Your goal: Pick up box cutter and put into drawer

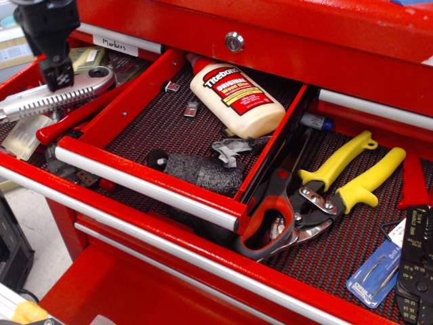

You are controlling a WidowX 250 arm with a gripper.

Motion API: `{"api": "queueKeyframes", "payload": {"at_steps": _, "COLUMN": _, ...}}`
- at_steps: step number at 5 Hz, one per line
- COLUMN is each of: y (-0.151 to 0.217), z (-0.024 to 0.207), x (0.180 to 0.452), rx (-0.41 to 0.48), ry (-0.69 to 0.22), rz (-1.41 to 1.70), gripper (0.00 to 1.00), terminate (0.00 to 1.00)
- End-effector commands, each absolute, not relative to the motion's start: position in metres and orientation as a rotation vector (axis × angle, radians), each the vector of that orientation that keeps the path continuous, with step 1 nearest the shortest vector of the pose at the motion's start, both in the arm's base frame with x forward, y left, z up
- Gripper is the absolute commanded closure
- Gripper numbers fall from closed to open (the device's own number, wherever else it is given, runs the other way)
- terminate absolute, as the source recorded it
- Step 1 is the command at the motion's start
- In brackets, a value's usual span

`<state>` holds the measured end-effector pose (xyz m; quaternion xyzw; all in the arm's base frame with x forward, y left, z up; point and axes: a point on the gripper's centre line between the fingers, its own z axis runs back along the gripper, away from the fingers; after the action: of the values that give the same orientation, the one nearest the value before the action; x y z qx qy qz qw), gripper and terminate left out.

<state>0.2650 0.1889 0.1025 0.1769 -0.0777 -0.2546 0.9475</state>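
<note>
My gripper (57, 76) hung at the upper left, its dark fingertips directly over the middle of the box cutter (57, 95), which lay on the left side of the wide red drawer (169, 254) across a red-handled tool (78, 115); I could not tell whether my jaws were parted or closed, nor whether they touched it. I counted one box cutter, one glue bottle (237, 101) in the small inner tray (145, 181), and one pair of yellow-handled snips (345, 179) to the right.
</note>
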Motion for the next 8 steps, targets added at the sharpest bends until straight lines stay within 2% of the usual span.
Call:
{"api": "queueKeyframes", "payload": {"at_steps": 1, "y": 0.194, "z": 0.101, "x": 0.268, "rx": 0.309, "ry": -0.130, "rz": -0.609, "gripper": 0.00, "terminate": 0.00}}
{"api": "queueKeyframes", "payload": {"at_steps": 3, "y": 0.196, "z": 0.079, "x": 0.266, "rx": 0.265, "ry": -0.158, "rz": -0.637, "gripper": 0.00, "terminate": 0.00}}
{"api": "queueKeyframes", "payload": {"at_steps": 4, "y": 0.191, "z": 0.068, "x": 0.264, "rx": 0.196, "ry": -0.149, "rz": -0.613, "gripper": 0.00, "terminate": 0.00}}
{"api": "queueKeyframes", "payload": {"at_steps": 5, "y": 0.185, "z": 0.079, "x": 0.261, "rx": 0.180, "ry": -0.103, "rz": -0.587, "gripper": 1.00, "terminate": 0.00}}
{"api": "queueKeyframes", "payload": {"at_steps": 6, "y": 0.178, "z": 0.101, "x": 0.261, "rx": 0.162, "ry": -0.069, "rz": -0.586, "gripper": 1.00, "terminate": 0.00}}
{"api": "queueKeyframes", "payload": {"at_steps": 7, "y": 0.158, "z": 0.150, "x": 0.255, "rx": 0.213, "ry": -0.073, "rz": -0.545, "gripper": 1.00, "terminate": 0.00}}
{"api": "queueKeyframes", "payload": {"at_steps": 8, "y": 0.124, "z": 0.197, "x": 0.248, "rx": 0.222, "ry": -0.099, "rz": -0.509, "gripper": 1.00, "terminate": 0.00}}
